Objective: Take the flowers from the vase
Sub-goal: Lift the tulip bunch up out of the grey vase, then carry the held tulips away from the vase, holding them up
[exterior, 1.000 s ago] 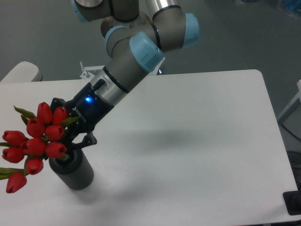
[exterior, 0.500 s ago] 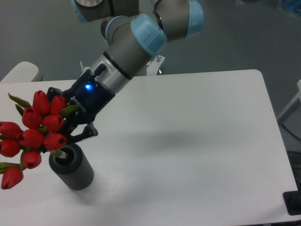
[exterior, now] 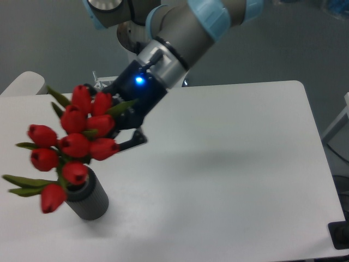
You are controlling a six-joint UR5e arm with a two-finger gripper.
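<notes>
The flowers (exterior: 76, 143), a bunch of red tulip buds with green leaves, hang in the air at the left, lifted above the vase (exterior: 89, 200). My gripper (exterior: 121, 130) is shut on the stems just right of the buds; its black fingers (exterior: 133, 143) show beside the bunch. The vase is a short dark ribbed cylinder standing upright on the white table (exterior: 229, 164), below the lowest buds, which overlap its rim from this view. The stem ends are hidden behind the buds.
The arm reaches down from the top centre, its blue-capped joints over the table's far edge. A small metal bracket (exterior: 101, 83) sits at the table's back left. A pale rounded object (exterior: 22, 84) lies at the far left.
The gripper has risen and moved right with the flowers, drawing the bunch up out of the vase. The vase has stayed in place.
</notes>
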